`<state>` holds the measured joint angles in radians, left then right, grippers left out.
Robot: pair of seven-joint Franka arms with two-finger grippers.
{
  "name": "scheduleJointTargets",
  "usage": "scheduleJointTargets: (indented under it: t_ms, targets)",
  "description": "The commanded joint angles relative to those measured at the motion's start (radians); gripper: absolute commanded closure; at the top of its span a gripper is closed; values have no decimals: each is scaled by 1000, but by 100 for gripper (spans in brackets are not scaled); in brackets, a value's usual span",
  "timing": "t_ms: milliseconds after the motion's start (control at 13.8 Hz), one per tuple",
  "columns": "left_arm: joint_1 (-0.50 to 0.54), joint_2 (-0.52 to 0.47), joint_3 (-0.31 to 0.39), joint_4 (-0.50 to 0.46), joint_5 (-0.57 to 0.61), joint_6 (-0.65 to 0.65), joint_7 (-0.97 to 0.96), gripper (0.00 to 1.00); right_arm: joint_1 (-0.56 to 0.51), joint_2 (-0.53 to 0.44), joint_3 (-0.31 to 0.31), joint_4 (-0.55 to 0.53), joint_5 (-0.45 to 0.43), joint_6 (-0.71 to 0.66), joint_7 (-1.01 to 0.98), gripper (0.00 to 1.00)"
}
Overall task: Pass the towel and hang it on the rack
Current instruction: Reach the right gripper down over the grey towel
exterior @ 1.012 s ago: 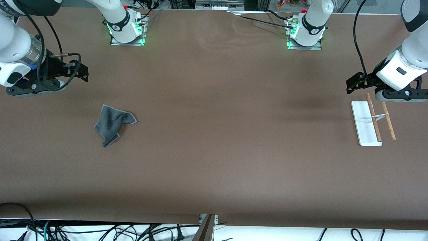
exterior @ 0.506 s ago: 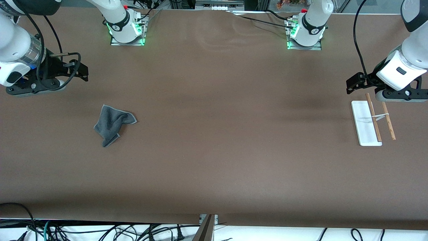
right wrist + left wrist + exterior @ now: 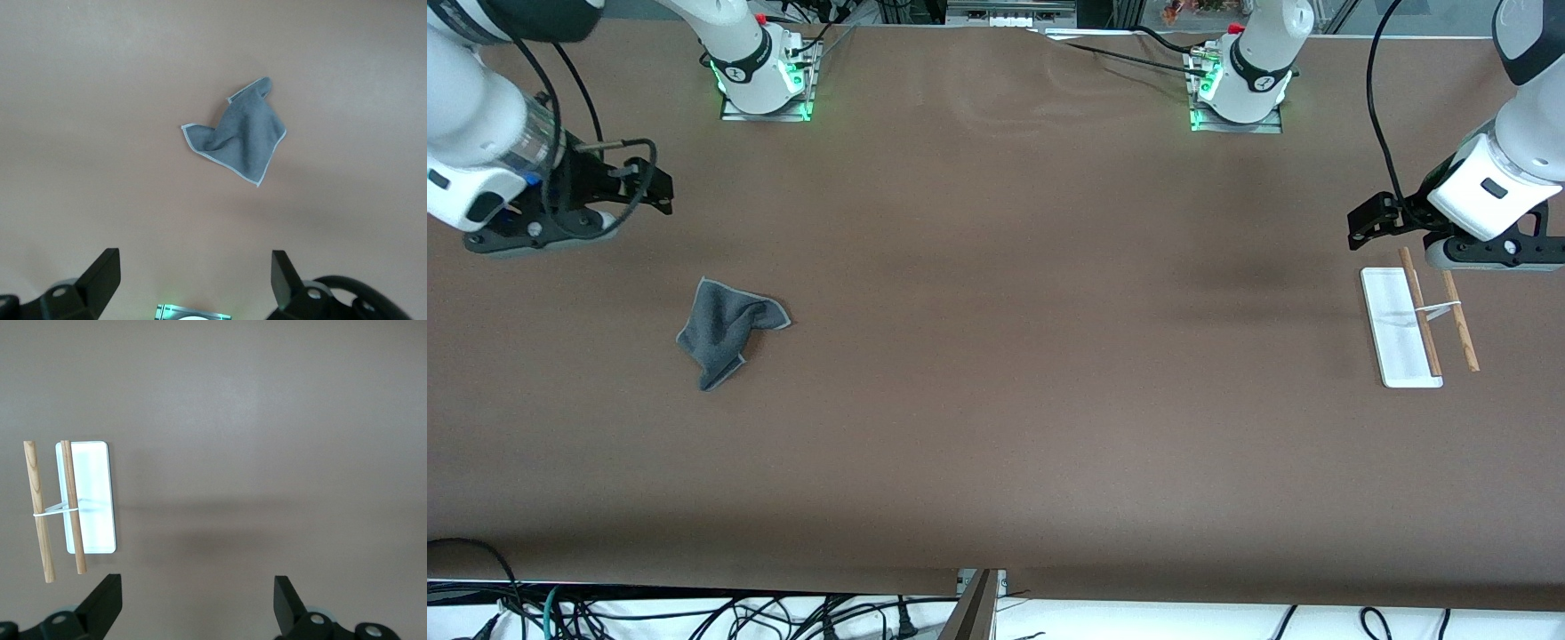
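A high front camera looks steeply down across the brown table (image 3: pixel 996 356), facing two arm bases along its top edge and taking in the whole surface from well back. A camera on the left wrist looks straight down from above, closer in, on the rack (image 3: pixel 87 497), which the front view also shows at the left arm's end of the table (image 3: pixel 1400 329). The right wrist camera looks straight down on the towel (image 3: pixel 240 137) (image 3: pixel 725 331), shared with the front view toward the right arm's end. The two wrist views share no object.
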<state>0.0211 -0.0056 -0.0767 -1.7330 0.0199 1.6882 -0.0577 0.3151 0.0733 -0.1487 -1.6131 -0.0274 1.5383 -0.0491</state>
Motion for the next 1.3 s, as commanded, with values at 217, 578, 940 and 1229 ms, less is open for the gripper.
scheduleJointTargets:
  t_ms: [217,578,940,1229]
  targets:
    - [-1,-1,3,7,-17,-12,1,0,18,132,14,-242,21,377,46,0]
    - [-1,-1,3,7,-17,-12,1,0,59,265,15,-344,26,589,161,1]
    - [-1,-1,2,7,-17,-12,1,0,65,319,15,-429,26,753,181,2]
    - [-1,-1,3,7,-17,-12,1,0,67,368,24,-432,26,812,199,7]
